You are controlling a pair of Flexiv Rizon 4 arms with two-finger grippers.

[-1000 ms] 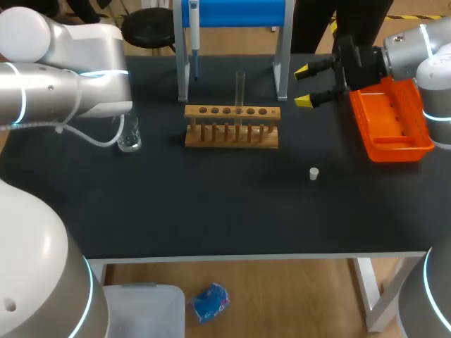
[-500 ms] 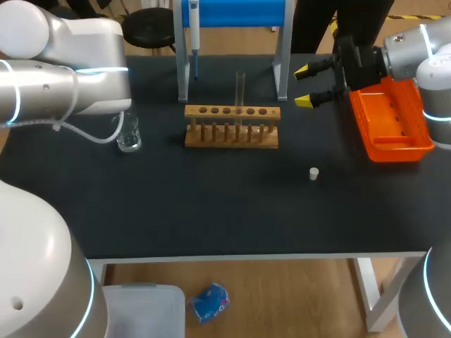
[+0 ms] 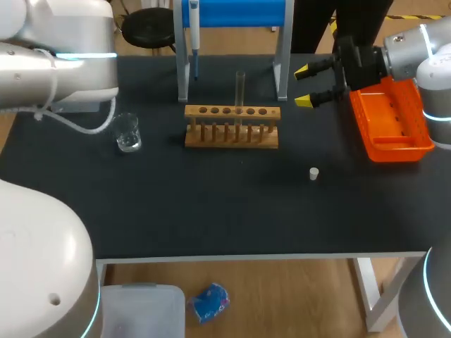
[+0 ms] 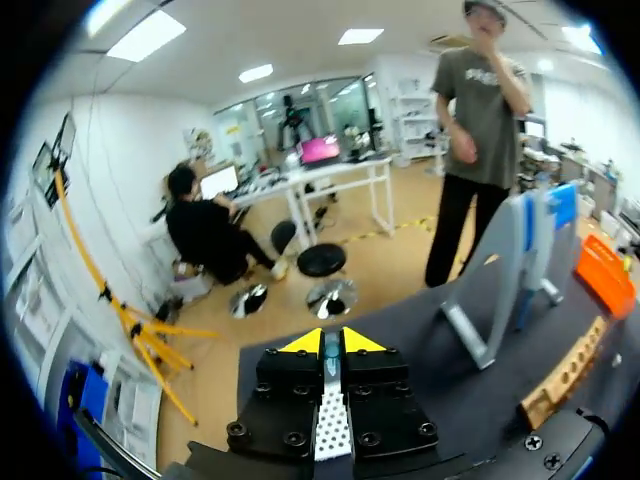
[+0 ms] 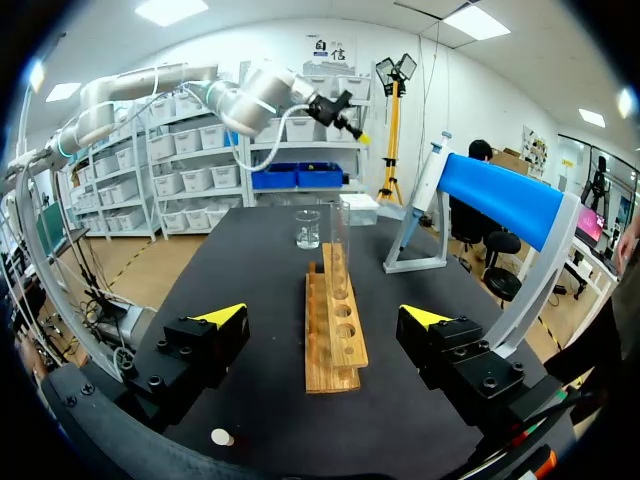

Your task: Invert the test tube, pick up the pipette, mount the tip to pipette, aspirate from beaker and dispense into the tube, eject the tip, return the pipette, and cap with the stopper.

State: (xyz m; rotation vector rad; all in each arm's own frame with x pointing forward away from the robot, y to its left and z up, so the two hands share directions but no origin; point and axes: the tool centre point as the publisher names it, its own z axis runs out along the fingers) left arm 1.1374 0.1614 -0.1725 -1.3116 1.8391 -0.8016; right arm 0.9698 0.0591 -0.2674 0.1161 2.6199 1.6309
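Head view: the black desk (image 3: 211, 211) carries a wooden rack (image 3: 232, 127) at its middle, and the test tube (image 3: 240, 90) stands upright in one of the rack's middle holes. Behind the rack is a grey-and-blue stand (image 3: 282, 56), with the pipette (image 3: 194, 35) hanging at its left post. The glass beaker (image 3: 128, 132) sits well to the left of the rack. The small white stopper (image 3: 313, 173) lies alone on the desk, in front of the rack's right end. An orange tray (image 3: 416, 144) lies at the right side. The right end effector (image 3: 303, 86) hangs between the stand and the tray, its yellow tips spread wide with nothing between them. The left arm (image 3: 56, 67) comes in over the far left corner, above and behind the beaker.

Left wrist view: the left end effector (image 4: 325, 342) is closed to a narrow seam — its two yellow tips hold a thin white dotted thing between them. Beside it show the stand (image 4: 500, 290), one end of the rack (image 4: 565, 375) and the orange tray (image 4: 603, 275).

Right wrist view: the right end effector (image 5: 325, 317) stands wide apart, clear of everything. Ahead of it the rack (image 5: 335, 330) runs lengthwise away, with the test tube (image 5: 340, 245) upright in a farther hole and the beaker (image 5: 307, 229) beyond it. The stopper (image 5: 220, 437) lies on the desk (image 5: 250, 280) under one finger — not touching it.
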